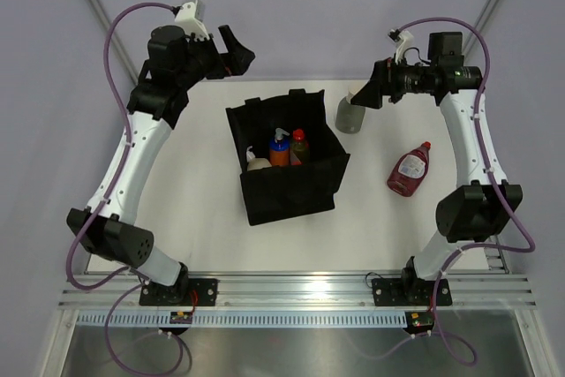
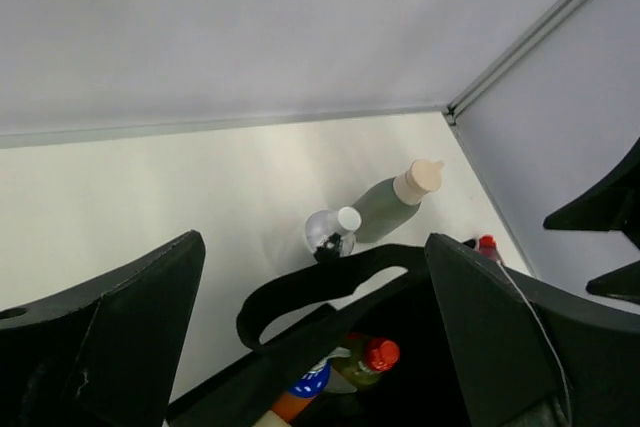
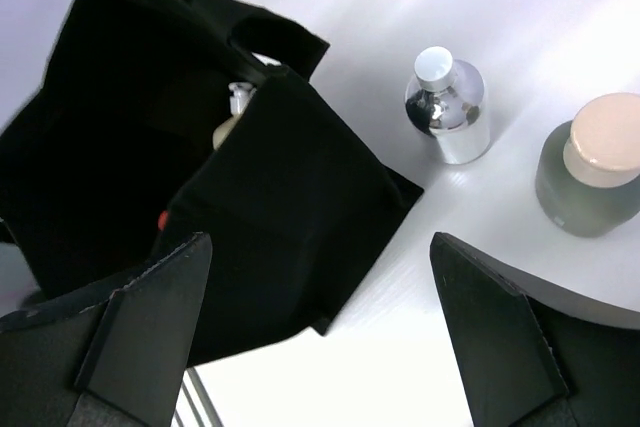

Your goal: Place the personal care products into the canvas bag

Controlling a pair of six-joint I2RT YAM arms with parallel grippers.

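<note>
On the counter [image 1: 203, 218]: we see the black canvas bag [image 1: 291, 193] standing open in the middle, between the two arms.
Inside the bag: three bottles stand upright close together. They are the cream one with a white cap [image 1: 257, 163], the orange one with a white pump [image 1: 279, 149] and the yellow one with a red cap [image 1: 299, 146].
Outside the bag: three bottles are not yet packed. The grey-green bottle with a beige pump [image 1: 350, 114] stands near the far right corner of the bag. The small clear bottle with a white cap [image 3: 447, 107] stands just beside it, on the side nearer to the bag. The flat dark red bottle [image 1: 410, 170] lies on its side, well apart to the right.
Left fingers [image 1: 237, 52]: released and spread wide, holding nothing, raised beyond the far left corner of the bag.
Right fingers [image 1: 371, 87]: also spread wide and holding nothing, above the grey-green bottle and touching no bottle.
Step in hand: we judge the task about half done. The right arm seems to be approaching one more bottle, most likely the grey-green or the clear one.
Next move: the right fingers need to come down around one bottle only, clench on it, lift it over the rim and release it above free space in the bag.
Care: the two standing bottles are close to each other, so we think a finger could knock the neighbour over.
</note>
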